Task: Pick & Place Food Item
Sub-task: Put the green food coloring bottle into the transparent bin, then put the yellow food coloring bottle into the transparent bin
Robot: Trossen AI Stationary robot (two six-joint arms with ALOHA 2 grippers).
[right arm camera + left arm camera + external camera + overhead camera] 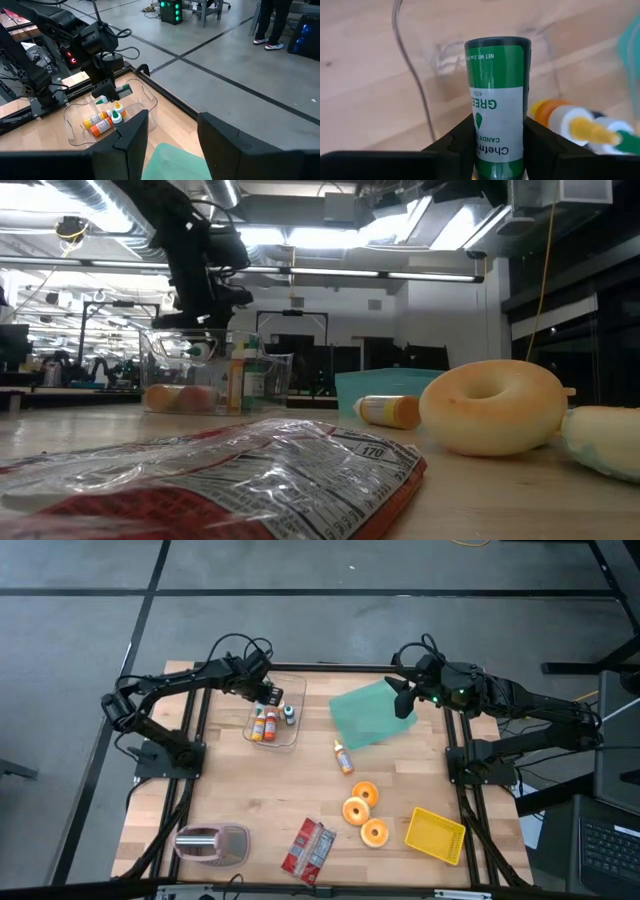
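Observation:
A green bottle with a white label sits between the fingers of my left gripper, which is opening. The gripper slants down over the clear container at the table's far left, also visible from the right wrist view. A few bottles with orange and white caps lie on the container's floor. My right gripper hangs open and empty above the teal bin just right of the table's middle. My left gripper has the green bottle between its two fingers, on the labelled sides near the end closest to the wrist. The fingers slant steeply down from above and lie across the bottle. Its far end points sideways over the clear container.
An orange bottle lies mid-table. Three donuts, a yellow tray, a red packet and a silver toaster-like thing sit toward the near edge. Bare wood lies between these and the container.

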